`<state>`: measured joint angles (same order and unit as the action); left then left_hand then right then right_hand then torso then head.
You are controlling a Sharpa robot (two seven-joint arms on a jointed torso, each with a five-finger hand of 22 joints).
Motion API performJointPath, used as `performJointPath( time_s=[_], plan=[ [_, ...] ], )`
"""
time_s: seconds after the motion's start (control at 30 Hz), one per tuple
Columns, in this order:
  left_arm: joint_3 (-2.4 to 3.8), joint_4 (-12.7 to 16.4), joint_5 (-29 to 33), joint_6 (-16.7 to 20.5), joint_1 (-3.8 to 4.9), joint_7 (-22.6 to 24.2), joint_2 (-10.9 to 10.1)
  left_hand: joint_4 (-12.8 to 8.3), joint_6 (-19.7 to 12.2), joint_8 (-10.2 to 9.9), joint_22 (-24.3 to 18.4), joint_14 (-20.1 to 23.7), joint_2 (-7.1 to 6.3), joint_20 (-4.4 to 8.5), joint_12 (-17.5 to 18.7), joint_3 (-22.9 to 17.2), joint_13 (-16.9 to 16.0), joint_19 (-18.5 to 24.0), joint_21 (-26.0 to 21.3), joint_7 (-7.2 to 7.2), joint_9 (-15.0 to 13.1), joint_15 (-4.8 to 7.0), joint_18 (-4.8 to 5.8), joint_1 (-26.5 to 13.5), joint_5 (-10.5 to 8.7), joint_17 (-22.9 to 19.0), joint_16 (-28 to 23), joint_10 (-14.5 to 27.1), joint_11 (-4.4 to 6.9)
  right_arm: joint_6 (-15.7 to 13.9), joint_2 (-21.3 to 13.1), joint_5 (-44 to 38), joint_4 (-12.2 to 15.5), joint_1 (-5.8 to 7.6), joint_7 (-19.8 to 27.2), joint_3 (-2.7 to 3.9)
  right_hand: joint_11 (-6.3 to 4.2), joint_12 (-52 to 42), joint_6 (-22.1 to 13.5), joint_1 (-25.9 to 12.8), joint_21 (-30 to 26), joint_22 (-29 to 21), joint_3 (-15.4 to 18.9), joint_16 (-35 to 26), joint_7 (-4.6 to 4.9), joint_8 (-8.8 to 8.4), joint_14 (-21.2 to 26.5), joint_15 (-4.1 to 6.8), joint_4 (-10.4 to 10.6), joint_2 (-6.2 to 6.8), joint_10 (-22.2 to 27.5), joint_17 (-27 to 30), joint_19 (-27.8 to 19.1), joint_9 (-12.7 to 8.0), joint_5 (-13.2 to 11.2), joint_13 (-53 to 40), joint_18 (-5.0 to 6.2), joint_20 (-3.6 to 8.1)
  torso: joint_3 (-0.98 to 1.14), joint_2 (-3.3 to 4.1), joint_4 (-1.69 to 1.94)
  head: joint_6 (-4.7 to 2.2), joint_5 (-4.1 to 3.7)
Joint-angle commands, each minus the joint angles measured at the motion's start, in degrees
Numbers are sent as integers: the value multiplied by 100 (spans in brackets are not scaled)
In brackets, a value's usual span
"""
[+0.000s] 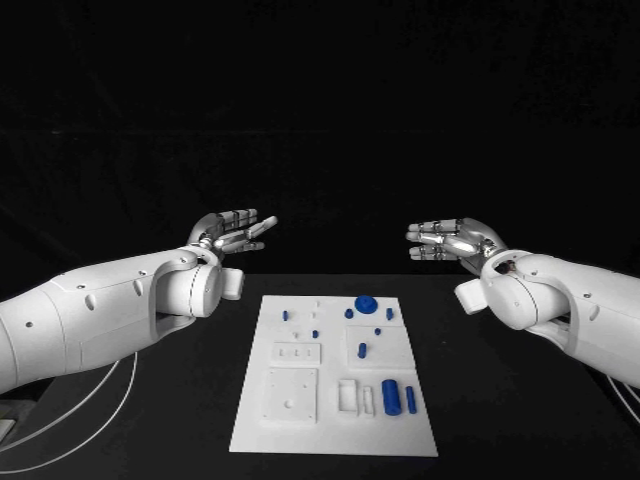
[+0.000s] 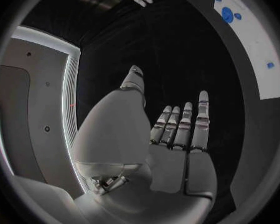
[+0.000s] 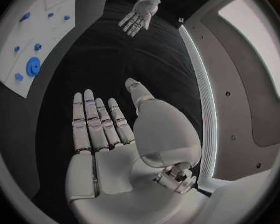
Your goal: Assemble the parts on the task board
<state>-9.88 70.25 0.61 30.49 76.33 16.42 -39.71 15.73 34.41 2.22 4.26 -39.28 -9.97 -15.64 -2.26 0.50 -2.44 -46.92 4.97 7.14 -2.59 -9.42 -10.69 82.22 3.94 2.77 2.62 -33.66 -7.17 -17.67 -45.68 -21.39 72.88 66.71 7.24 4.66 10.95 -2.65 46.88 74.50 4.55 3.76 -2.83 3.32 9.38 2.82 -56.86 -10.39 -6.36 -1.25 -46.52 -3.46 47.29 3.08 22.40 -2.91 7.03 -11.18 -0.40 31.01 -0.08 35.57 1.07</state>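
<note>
The left hand (image 1: 234,232) hangs above the far left of the table (image 1: 190,400), beyond the board's far edge, its fingers spread wide and flat and holding nothing. The white task board (image 1: 299,425) lies in the middle of the table, nearer than both hands and well apart from them. Small blue parts sit toward its far end, among them a round blue knob (image 1: 365,301) with little pegs beside it, and a larger blue cylinder (image 1: 391,396) lies near the right front next to a thin blue pin (image 1: 411,400). The right hand (image 1: 450,240) hangs on the far right, likewise wide open and empty.

Nothing looks assembled yet. The risk I see is in the first reach: the small pieces lie close together, so broad spread fingers coming down could knock a neighbouring peg over or roll the cylinder off the board.
</note>
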Motion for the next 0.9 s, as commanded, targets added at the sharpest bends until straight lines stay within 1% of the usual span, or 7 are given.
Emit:
performJointPath(
  time_s=[0.03,0.07,0.2,0.37,0.5,0.57,0.9],
  plan=[
    [5,41,-147,-182,9,116,-21,-492,489,41,27,-1020,324,251,-41,-25,-52,-351,152,79,-16,-74,127,-153,9,32,44,-817,-79,172,101,-1728,-128,-1,48,4,-79,-46,360,55,121,13,-116,-6,-14,36,-487,128,-61,-2,-605,-3,486,13,-37,-28,-25,129,-15,37,70,4,-16],
    [5,55,-153,-200,9,135,-33,-833,679,65,26,-1541,474,469,-79,21,-63,-497,230,104,-31,-83,365,-285,3,47,90,-1200,-105,161,137,-1935,-179,-2,68,4,-142,-67,570,51,200,28,-186,62,-9,54,-765,240,-57,-43,-1010,-30,685,24,-51,-40,-2,209,-19,44,85,8,-16],
    [6,179,-173,-368,11,207,-124,-1308,2192,135,181,-2663,886,891,-106,158,-89,-1200,686,86,-108,256,506,-236,194,115,438,-2603,-51,139,313,-2871,-440,-7,101,5,-331,-61,1173,90,506,53,-620,135,-72,76,-1807,619,-117,-29,-1433,-113,1585,48,-619,-41,34,573,-29,125,178,-35,-65],
    [8,394,-183,-787,33,258,-258,-1556,2403,137,304,-3195,1123,1144,-117,255,-86,-1505,984,104,-110,464,605,-108,310,159,592,-3108,27,117,521,-3543,-751,-7,-64,10,-521,-81,1437,98,1085,243,-794,661,-147,95,-3002,1002,-233,162,-1836,-484,2842,60,-919,-49,236,942,-25,243,259,-88,-130],
    [9,578,-228,-1055,56,261,-352,-1682,2397,133,423,-3225,1236,1222,-117,414,-87,-1411,1188,102,-108,496,690,-45,323,134,639,-3155,44,209,705,-4256,-974,-6,-211,15,-657,-31,1647,40,1623,503,-1101,2621,-231,80,-2929,1180,-516,322,-2122,-1558,3631,61,-711,-32,210,1277,1,345,309,-143,-161],
    [12,658,-253,-1123,62,250,-395,-1846,2375,136,594,-3200,1395,1214,-117,685,-87,-1178,1508,109,-113,493,683,-43,324,131,678,-3150,41,281,781,-4618,-1037,-6,-289,17,-694,-62,1697,-61,1879,673,-1264,3258,-260,76,-2940,1238,-631,392,-2309,-1925,3787,62,-635,-50,162,1377,12,382,325,-156,-171],
    [34,1058,-297,-1239,202,183,-592,-1874,2293,134,570,-3169,1325,1190,-118,701,-89,-1158,1494,139,-108,468,685,-65,55,130,660,-3050,9,437,1022,-6450,-1058,3,-1063,22,-678,-66,1649,-371,2830,1571,-1785,4714,-282,75,-2643,1182,-730,534,-2147,-2516,3784,62,-543,-46,239,1379,36,665,475,-286,-286]
  ],
)
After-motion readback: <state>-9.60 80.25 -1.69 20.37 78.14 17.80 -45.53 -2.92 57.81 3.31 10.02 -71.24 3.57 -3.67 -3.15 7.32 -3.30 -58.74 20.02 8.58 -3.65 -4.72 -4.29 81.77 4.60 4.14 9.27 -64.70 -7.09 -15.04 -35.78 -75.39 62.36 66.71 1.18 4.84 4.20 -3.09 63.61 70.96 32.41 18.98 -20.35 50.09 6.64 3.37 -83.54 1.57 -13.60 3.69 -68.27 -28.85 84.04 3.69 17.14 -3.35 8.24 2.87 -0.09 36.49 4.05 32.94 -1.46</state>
